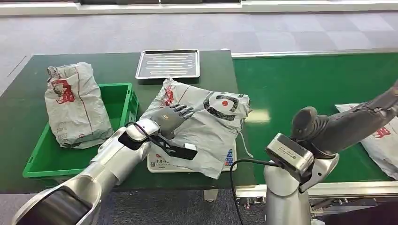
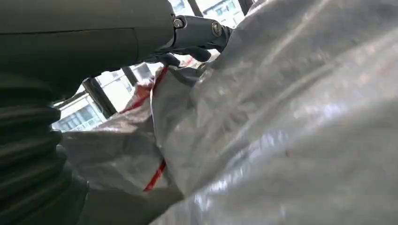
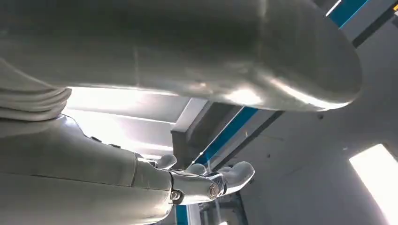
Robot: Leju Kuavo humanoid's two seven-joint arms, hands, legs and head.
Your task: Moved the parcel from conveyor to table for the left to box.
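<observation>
Two hands: left hand (image 1: 171,117) lies fingers-down on the parcel (image 1: 206,126) beside the green box (image 1: 117,101), probably gathering it for boxing; right hand (image 1: 349,124), conveyor side, fingers cannot tell

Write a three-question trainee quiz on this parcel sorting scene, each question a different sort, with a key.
1. True or false: the green crate already holds a grey parcel.
2. What does the left hand rest on? A) metal tray B) parcel on the table C) conveyor belt
3. Fill in: another parcel lies on the ____ near the right arm.

Key: 1 true; 2 B; 3 conveyor belt.
</observation>
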